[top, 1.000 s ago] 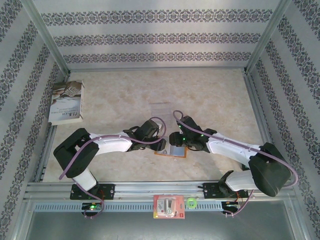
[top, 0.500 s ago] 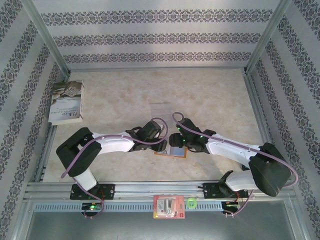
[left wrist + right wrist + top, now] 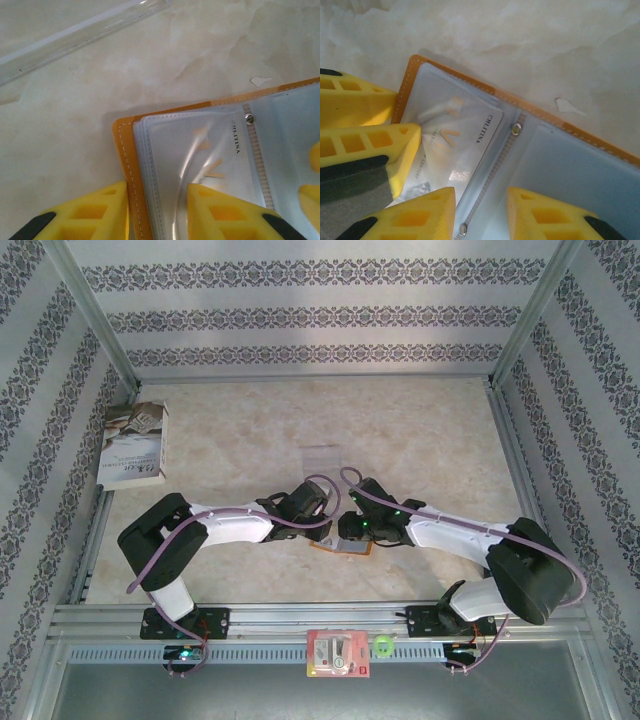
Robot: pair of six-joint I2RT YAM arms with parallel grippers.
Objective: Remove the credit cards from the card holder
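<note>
Marble-look table [image 3: 250, 430] inside patterned walls: the holder [image 3: 570, 170] lies open and flat near the front middle, between the arms. The left claw [image 3: 157, 192] is slightly spread astride the holder's orange edge, one finger on the table, the other on a clear pocket. The right claw [image 3: 481, 194] is slightly spread too, astride the riveted seam. A pale card [image 3: 465, 140] sits in that pocket.

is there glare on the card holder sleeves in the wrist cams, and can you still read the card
Left wrist: white glare streaks run down the clear sleeve of the card holder, yet the print on the credit card is legible; right wrist: one bright glint low on the card, lettering sharp; top external: even light, holder too small for detail.
</note>
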